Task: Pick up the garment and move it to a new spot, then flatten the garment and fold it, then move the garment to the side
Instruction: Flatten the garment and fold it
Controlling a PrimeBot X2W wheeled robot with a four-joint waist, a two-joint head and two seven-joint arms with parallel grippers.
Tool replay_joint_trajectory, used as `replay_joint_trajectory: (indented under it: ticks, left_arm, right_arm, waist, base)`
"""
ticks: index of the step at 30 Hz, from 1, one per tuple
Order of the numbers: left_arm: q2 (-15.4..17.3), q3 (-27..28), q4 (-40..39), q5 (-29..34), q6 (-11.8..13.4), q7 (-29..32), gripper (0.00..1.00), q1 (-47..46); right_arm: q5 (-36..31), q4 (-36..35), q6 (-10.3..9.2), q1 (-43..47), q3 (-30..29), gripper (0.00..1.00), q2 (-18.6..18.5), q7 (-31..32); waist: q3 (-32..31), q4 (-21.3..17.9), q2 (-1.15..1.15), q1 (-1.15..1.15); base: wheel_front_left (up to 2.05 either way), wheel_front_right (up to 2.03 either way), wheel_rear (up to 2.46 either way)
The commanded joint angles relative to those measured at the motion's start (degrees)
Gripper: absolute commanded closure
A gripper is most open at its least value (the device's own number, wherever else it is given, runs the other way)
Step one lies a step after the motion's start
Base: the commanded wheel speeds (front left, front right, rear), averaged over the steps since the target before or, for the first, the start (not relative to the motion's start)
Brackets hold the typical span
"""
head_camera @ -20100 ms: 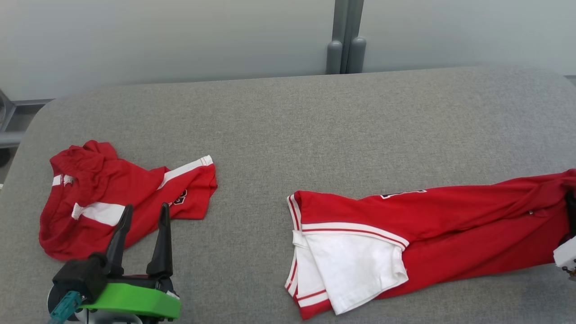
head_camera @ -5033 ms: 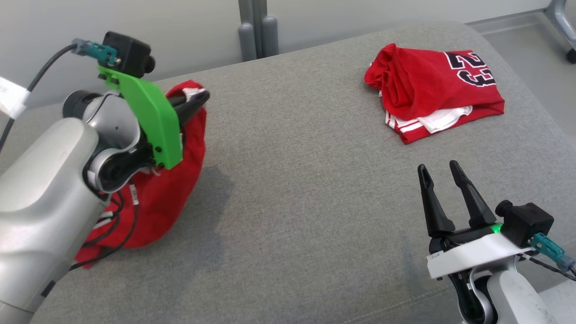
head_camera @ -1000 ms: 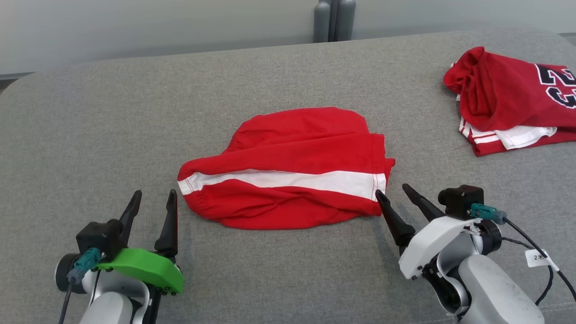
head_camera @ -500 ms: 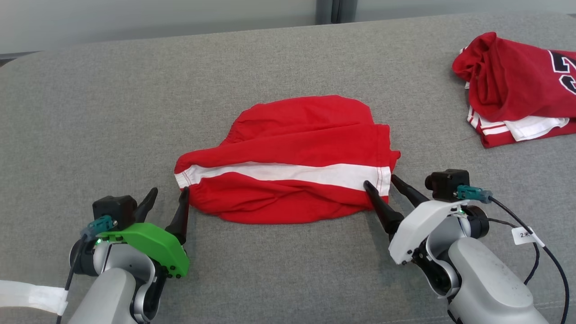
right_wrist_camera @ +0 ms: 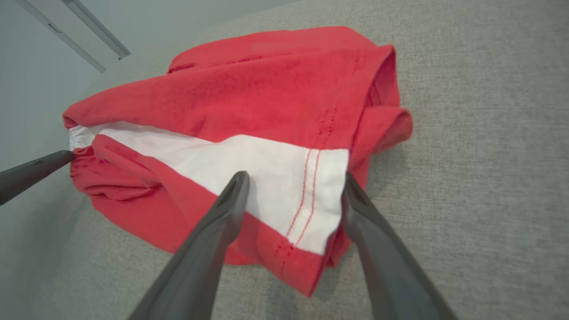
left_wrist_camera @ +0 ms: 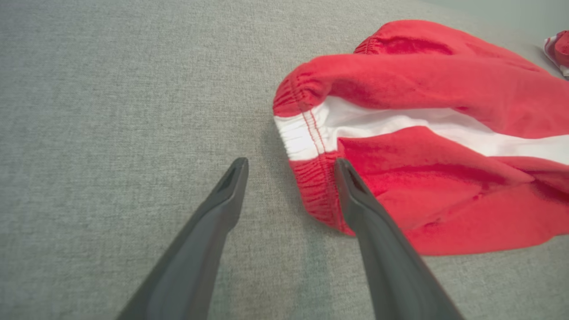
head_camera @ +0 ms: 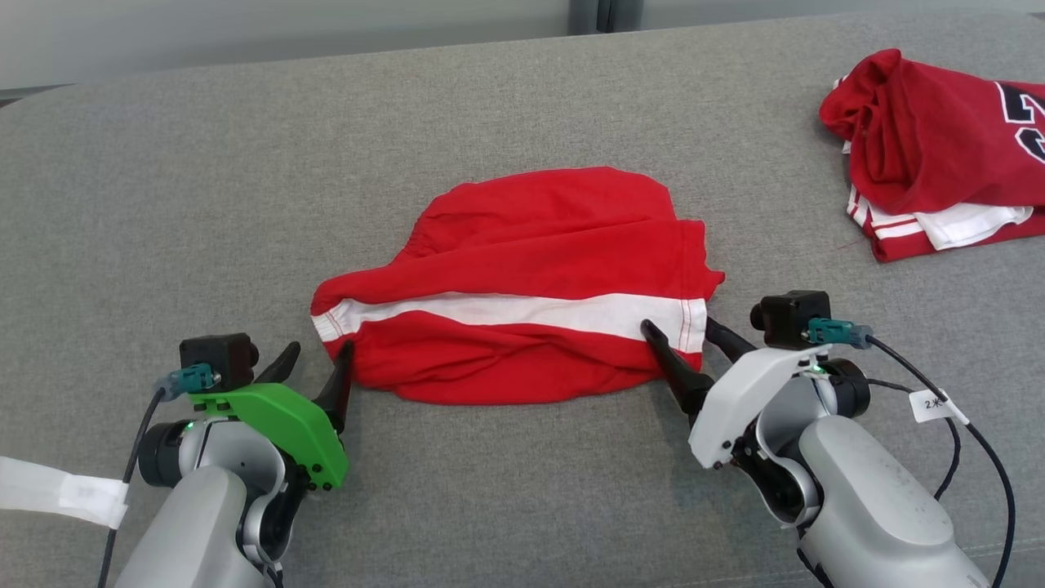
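Near edge: the left gripper (head_camera: 320, 347) and the right gripper (head_camera: 678, 323) both have their jaws spread wide and hold nothing. Over the last second each has crept forward slightly at one end of the red shorts (head_camera: 522, 286). The head camera dipped as well, so part of the shift belongs to the view.

Left: the inner finger is at the gathered waistband (left_wrist_camera: 306, 146), the outer finger over bare grey cushion (head_camera: 204, 188).

Right: the fingers straddle the stitched hem (right_wrist_camera: 311, 195) at the white stripe.

The shorts lie mid-cushion between the grippers, rumpled and doubled over, moved there earlier.

Judgement: the relocation looks done and flattening is about to start, by pinching both ends and drawing them apart. The left gripper sits off the edge and may catch only one layer.

Far right: a folded jersey (head_camera: 922, 155), well apart.
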Motion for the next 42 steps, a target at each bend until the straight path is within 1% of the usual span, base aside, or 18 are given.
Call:
replay_joint_trajectory:
  ticks: [1,14,15,16,17,18,19,20,26,31,34,38,39,42]
  left_arm:
    - [-0.18,-0.03,0.14,-0.47,-0.44,-0.18,0.0,-1.19]
    - [-0.78,-1.22,1.28,-1.68,-2.13,-0.08,0.0,-2.19]
    - [-0.81,-1.31,1.37,-1.79,-2.28,-0.05,0.09,-2.24]
    - [-0.79,-1.37,1.47,-1.92,-2.38,-0.12,0.22,-2.29]
    - [-0.76,-1.42,1.56,-2.05,-2.44,-0.21,0.38,-2.31]
    - [-0.75,-1.46,1.68,-2.14,-2.54,-0.29,0.55,-2.31]
    - [-0.7,-1.54,1.79,-2.2,-2.6,-0.33,0.69,-2.31]
    - [-0.66,-1.56,1.88,-2.23,-2.63,-0.48,1.0,-2.31]
    - [-0.43,-1.78,2.23,-2.54,-3.08,-1.43,1.0,-2.22]
    - [0.41,-1.38,0.48,-2.12,-2.76,-3.16,1.0,-1.37]
    - [1.25,-1.02,-1.82,-1.59,-2.39,-4.69,1.0,-0.08]
    - [2.81,-0.72,-6.91,-0.66,-0.99,-5.59,1.0,2.12]
    - [2.81,-0.72,-6.91,-0.66,-0.99,-5.59,1.0,2.12]
    - [3.69,-0.59,-12.37,-0.61,0.46,-5.22,1.0,5.02]
  right_arm:
    - [-0.33,-0.42,0.01,-0.46,0.1,0.0,0.09,0.33]
    - [-1.01,-1.58,0.01,0.64,-0.77,0.0,1.03,0.99]
    - [-1.03,-1.56,0.01,0.67,-0.84,0.0,1.15,1.06]
    - [-1.04,-1.49,0.01,0.72,-0.88,0.04,1.23,1.1]
    - [-1.01,-1.44,0.01,0.82,-0.92,0.28,1.3,1.14]
    - [-0.96,-1.42,0.01,0.95,-0.98,0.6,1.36,1.06]
    - [-0.9,-1.45,0.01,1.02,-1.06,0.84,1.43,0.89]
    - [-0.88,-1.44,0.01,1.07,-1.12,1.0,1.51,0.79]
    - [-1.0,-1.3,0.01,1.39,-1.75,1.0,1.64,-0.17]
    - [-1.68,-2.43,0.01,1.85,-2.72,1.0,1.62,-2.85]
    - [-2.21,-3.58,0.01,2.76,-3.45,1.0,1.19,-5.21]
    - [-2.56,-5.93,0.01,4.21,-4.29,1.0,0.4,-7.92]
    - [-2.56,-5.93,0.01,4.21,-4.29,1.0,0.4,-7.92]
    - [-2.82,-8.59,0.01,6.81,-5.37,1.0,-0.28,-9.84]
  waist:
    - [-0.02,-0.09,0.0,0.0]
    - [-0.15,-0.27,0.0,0.0]
    - [-0.19,-0.31,0.0,0.0]
    - [-0.25,-0.36,0.0,0.0]
    - [-0.32,-0.4,0.0,0.0]
    - [-0.4,-0.43,0.0,0.0]
    - [-0.48,-0.47,0.0,0.0]
    - [-0.57,-0.5,0.0,0.0]
    - [-1.25,-0.58,0.0,0.0]
    - [-2.41,-0.56,0.0,0.0]
    - [-3.49,-0.55,0.0,0.0]
    - [-5.01,-0.61,0.0,0.0]
    - [-5.01,-0.61,0.0,0.0]
    - [-6.55,-0.45,0.0,0.0]
  base:
    - [0.0,0.0,0.0]
    - [0.0,0.0,0.0]
    - [0.0,0.0,0.0]
    - [0.0,0.0,0.0]
    - [0.0,0.0,0.0]
    - [0.0,0.0,0.0]
    - [0.0,0.0,0.0]
    - [0.0,0.0,0.0]
    - [0.0,0.0,0.0]
    - [0.0,0.0,0.0]
    - [0.0,0.0,0.0]
    - [0.0,0.0,0.0]
    - [0.0,0.0,0.0]
    - [0.0,0.0,0.0]
